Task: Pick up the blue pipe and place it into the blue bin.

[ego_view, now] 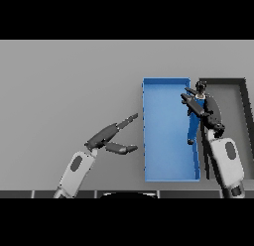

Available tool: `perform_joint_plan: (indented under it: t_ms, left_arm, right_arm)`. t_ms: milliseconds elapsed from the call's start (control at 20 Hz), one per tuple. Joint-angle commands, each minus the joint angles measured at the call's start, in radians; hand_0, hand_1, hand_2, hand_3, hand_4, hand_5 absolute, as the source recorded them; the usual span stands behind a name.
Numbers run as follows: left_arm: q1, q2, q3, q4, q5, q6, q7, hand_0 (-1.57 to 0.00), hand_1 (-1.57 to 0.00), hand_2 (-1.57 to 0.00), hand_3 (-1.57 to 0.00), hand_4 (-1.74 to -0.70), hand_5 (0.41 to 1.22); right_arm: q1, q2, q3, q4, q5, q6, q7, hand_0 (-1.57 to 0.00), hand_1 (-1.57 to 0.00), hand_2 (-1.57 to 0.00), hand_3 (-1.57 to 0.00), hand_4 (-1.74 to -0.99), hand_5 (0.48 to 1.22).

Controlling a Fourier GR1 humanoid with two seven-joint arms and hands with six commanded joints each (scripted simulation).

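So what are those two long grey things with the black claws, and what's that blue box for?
Those are a robot's two arms, and the black parts are its hands. The picture is taken from the robot's head, looking down at a grey table. The blue box is the blue bin, an open tray for putting things in. Next to it, on the right, sits a dark grey bin. The right hand reaches over the blue bin's right edge, with its fingers curled around a blue pipe. The pipe is held in that hand, above the bin's right edge. The left hand waits over the table with straight fingers, holding nothing.
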Motion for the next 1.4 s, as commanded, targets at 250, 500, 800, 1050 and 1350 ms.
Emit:
perform_joint_plan:
  t_ms: [250, 500, 800, 1050, 1350]
  left_arm:
    - [-0.013, -0.009, -0.002, -0.005, -0.001, 0.006, 0.012, 0.0, 0.0, 0.0, 0.0, -0.92, 0.486]
    - [-0.007, -0.003, 0.0, -0.007, -0.005, 0.01, 0.01, 0.0, 0.0, 0.0, 0.0, -0.92, 0.493]
    - [-0.008, -0.005, 0.002, 0.0, -0.003, 0.01, 0.01, 0.0, 0.0, 0.0, 0.0, -0.93, 0.496]
    - [0.001, -0.015, -0.004, -0.018, 0.006, 0.009, 0.016, 0.0, 0.0, 0.0, 0.0, -0.93, 0.496]
    - [-0.015, -0.014, 0.003, -0.002, 0.001, 0.012, 0.03, 0.0, 0.0, 0.0, 0.0, -0.93, 0.495]
  right_arm:
    - [-0.02, -0.223, 0.282, 0.023, -0.31, -0.256, 0.0, -1.57, -1.57, -1.57, -0.51, -1.661, 1.221]
    - [-0.059, -0.292, 0.389, 0.046, -0.451, -0.345, 0.0, -0.87, -0.82, -0.79, -0.23, -1.405, 1.137]
    - [-0.202, -0.468, 0.645, 0.073, -0.47, -0.289, 0.0, -0.23, -0.21, -0.21, -0.06, -1.233, 0.913]
    - [-0.348, -0.533, 0.842, 0.125, -0.531, -0.233, 0.0, -0.07, -0.07, -0.07, -0.02, -1.161, 0.771]
    - [-0.369, -0.544, 0.878, 0.112, -0.528, -0.207, 0.0, -0.02, -0.02, -0.02, 0.0, -1.084, 0.714]
